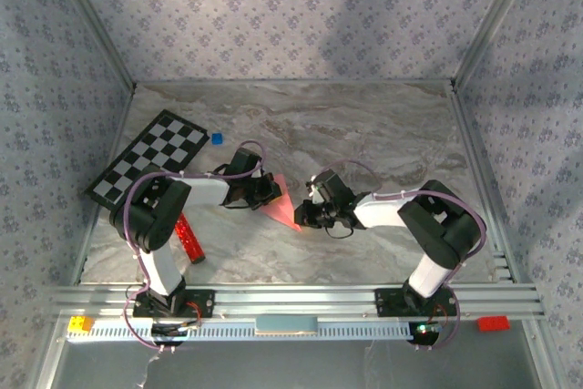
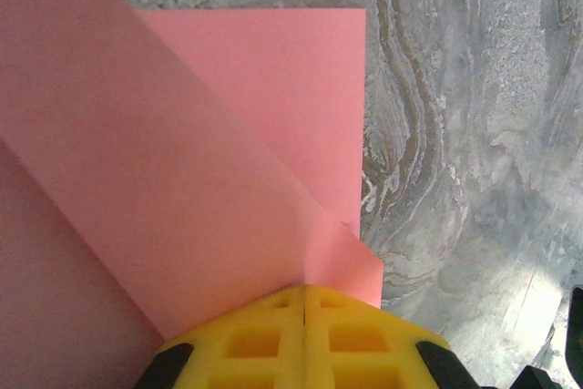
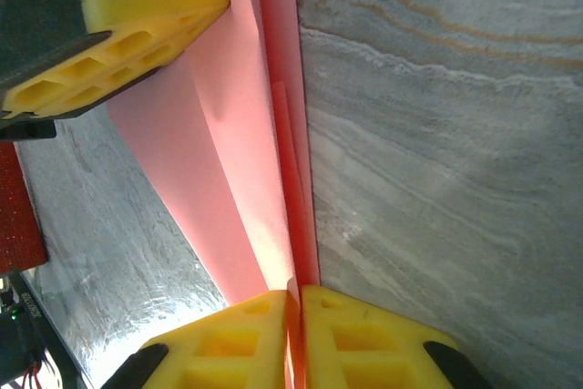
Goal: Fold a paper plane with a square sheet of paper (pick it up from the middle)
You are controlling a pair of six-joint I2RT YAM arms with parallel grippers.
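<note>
The square sheet of paper (image 1: 284,199) is salmon pink and folded into a narrow triangle, like a paper plane, just above the marble table between my two grippers. My left gripper (image 1: 271,190) is shut on its upper left part. In the left wrist view the yellow pads (image 2: 246,343) meet where a crease of the pink paper (image 2: 182,152) runs into them. My right gripper (image 1: 305,216) is partly open around the lower tip. In the right wrist view the paper's layered edge (image 3: 287,161) runs down between its pads (image 3: 364,343), and the left gripper's fingers (image 3: 137,34) show at the top left.
A black-and-white checkerboard (image 1: 150,166) lies at the left, with a tiny blue cube (image 1: 217,138) beyond its far corner. A red glittery bar (image 1: 189,239) lies near the left arm. Bare marble table (image 1: 383,134) spreads behind and to the right. Walls enclose the table.
</note>
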